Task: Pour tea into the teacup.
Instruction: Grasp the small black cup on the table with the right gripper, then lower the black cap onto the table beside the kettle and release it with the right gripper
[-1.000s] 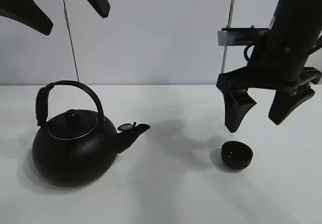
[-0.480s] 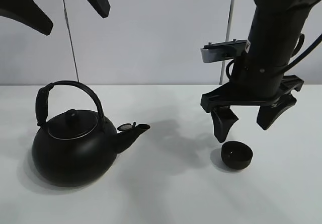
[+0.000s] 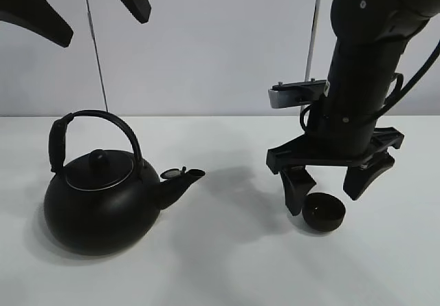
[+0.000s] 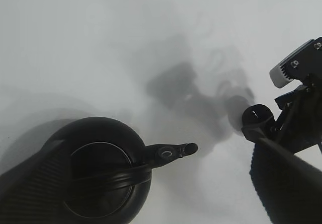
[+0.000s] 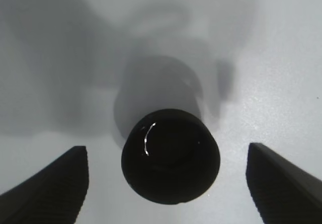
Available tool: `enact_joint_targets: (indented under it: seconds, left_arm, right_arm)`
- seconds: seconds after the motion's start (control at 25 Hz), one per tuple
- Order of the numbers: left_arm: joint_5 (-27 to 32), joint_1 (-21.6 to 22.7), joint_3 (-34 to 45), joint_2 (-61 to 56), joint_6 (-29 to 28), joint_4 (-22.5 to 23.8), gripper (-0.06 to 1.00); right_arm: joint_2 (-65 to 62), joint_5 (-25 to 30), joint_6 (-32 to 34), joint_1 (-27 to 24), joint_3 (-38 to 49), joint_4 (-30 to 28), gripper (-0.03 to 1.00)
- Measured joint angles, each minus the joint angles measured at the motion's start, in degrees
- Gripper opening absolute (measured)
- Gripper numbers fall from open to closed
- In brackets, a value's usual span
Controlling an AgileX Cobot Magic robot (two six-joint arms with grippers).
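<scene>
The teacup (image 3: 323, 212), a small round black bowl, stands on the white table at the right. My right gripper (image 3: 332, 184) is open and low over it, one finger on each side of the cup. In the right wrist view the teacup (image 5: 170, 162) lies between the two fingers (image 5: 50, 189) with clear gaps on both sides. The large black kettle (image 3: 103, 203) with an arched handle stands at the left, its spout (image 3: 180, 179) pointing at the cup. My left gripper (image 3: 79, 7) hangs open high above the kettle, holding nothing.
The white table (image 3: 227, 265) runs back to a pale wall. Two thin vertical rods (image 3: 95, 45) stand at the back. In the left wrist view the kettle (image 4: 98, 168) sits directly below and the teacup (image 4: 257, 116) beside the right arm.
My right arm has come down and shifted left, so that its open fingers now flank the teacup. The left gripper, the kettle and the cup have not moved.
</scene>
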Motion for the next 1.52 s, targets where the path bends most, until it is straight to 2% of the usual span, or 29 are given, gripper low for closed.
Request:
enact_joint_targets:
  seconds: [0.2, 0.48, 0.68, 0.88, 1.2, 1.52]
  left_arm:
    - [0.0, 0.0, 0.0, 0.0, 0.0, 0.0, 0.69]
    - [-0.2, 0.0, 0.0, 0.0, 0.0, 0.0, 0.69]
    - [-0.2, 0.0, 0.0, 0.0, 0.0, 0.0, 0.69]
    - [-0.2, 0.0, 0.0, 0.0, 0.0, 0.0, 0.69]
    - [-0.3, 0.0, 0.0, 0.0, 0.0, 0.0, 0.69]
    - [-0.5, 0.0, 0.0, 0.0, 0.0, 0.0, 0.69]
  right_arm:
    - [1.5, -1.0, 0.2, 0.0, 0.1, 0.0, 0.59]
    - [2.6, -1.1, 0.4, 0.0, 0.1, 0.0, 0.4]
    - [2.5, -0.9, 0.4, 0.0, 0.1, 0.7, 0.4]
    - [0.2, -0.7, -0.5, 0.4, -0.4, 5.3, 0.4]
    - [-0.5, -2.2, -1.0, 7.3, -2.9, 6.0, 0.4]
    - [2.3, -6.2, -0.9, 10.9, -2.9, 5.3, 0.4]
